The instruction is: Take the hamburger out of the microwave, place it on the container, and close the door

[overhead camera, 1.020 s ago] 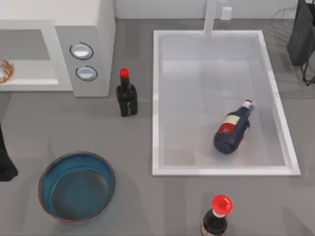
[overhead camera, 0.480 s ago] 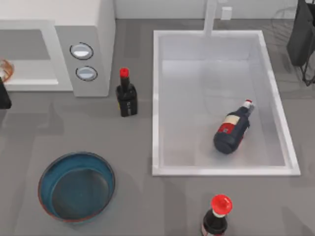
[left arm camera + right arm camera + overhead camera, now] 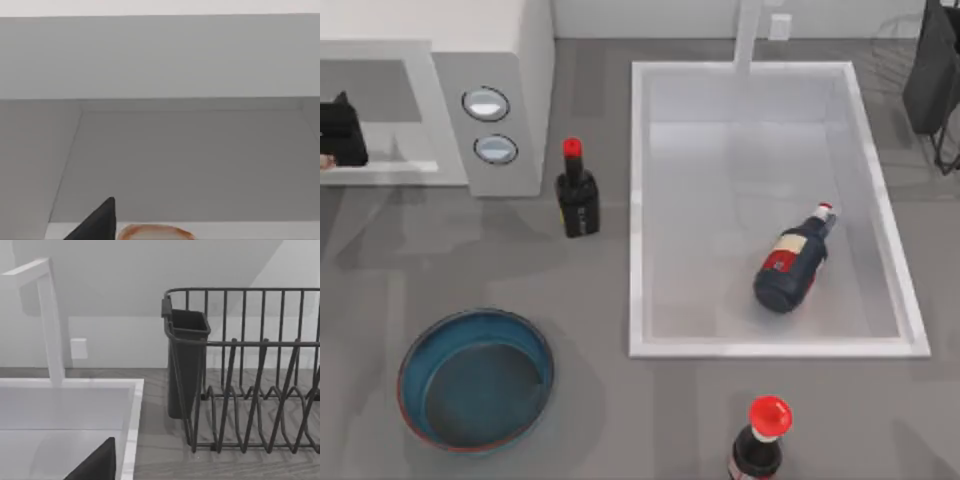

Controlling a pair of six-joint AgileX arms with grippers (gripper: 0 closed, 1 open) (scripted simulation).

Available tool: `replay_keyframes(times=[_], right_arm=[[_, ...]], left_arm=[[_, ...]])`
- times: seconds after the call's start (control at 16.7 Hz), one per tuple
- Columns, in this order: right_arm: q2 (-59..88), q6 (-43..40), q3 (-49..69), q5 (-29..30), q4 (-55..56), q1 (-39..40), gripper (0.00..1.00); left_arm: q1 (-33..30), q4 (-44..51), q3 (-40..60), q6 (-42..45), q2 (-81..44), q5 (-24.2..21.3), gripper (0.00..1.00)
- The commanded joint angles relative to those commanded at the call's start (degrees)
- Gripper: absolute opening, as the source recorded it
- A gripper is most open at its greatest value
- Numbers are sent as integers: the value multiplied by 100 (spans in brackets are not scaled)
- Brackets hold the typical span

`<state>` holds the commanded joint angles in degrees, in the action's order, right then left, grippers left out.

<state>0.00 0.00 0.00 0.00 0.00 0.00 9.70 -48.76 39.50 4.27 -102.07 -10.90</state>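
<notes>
Reaching our left gripper [image 3: 340, 130] into the microwave [image 3: 470, 90], upper left; hamburger [image 3: 155, 232] ungrasped, container [image 3: 475, 378] empty; finger state unclear.

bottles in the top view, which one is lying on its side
The dark blue bottle inside the white sink lies on its side. The small dark bottle beside the microwave and the red-capped bottle at the table's front edge both stand upright.

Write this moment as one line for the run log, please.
left gripper: at microwave opening, over hamburger | container: empty | right arm: parked at far right
</notes>
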Motion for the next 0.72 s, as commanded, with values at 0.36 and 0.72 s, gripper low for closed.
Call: replay_keyframes(times=[0.36,0.72], right_arm=[[0,0,0,0,0,0,100],[0,0,0,0,0,0,100]], left_arm=[[262,-1318,1068,115,-2943,-295,100],[353,-1776,1439,155,-3912,-397,100]])
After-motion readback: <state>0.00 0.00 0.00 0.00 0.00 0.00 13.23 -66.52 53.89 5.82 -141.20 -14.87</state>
